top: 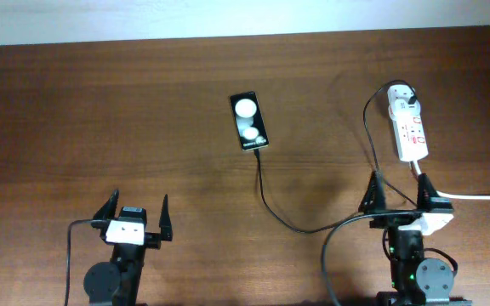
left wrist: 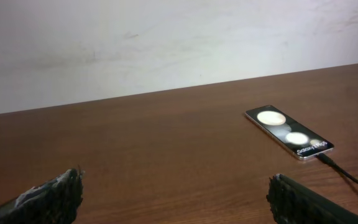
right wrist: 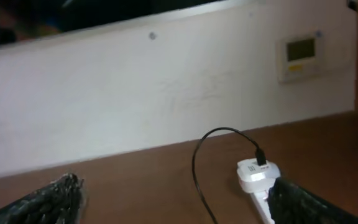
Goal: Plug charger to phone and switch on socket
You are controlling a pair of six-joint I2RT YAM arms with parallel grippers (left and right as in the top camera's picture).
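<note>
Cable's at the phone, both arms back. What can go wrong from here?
1. The charger slack loops just in front of the right gripper; reaching for the socket may snag it and tug the phone.
2. The socket's red switches are small; wide-open jaws might shove the strip.

The only print near to legible is a short white line on the face of the phone (left wrist: 289,132), at the end where the charger (left wrist: 347,176) meets it. In the left wrist view it seems to begin "Galaxy", and the rest is too blurred. Right of the phone, the socket (top: 410,129) bears red marks too small to read, and a wall panel (right wrist: 300,57) shows a display and yellow label, both illegible.
</note>
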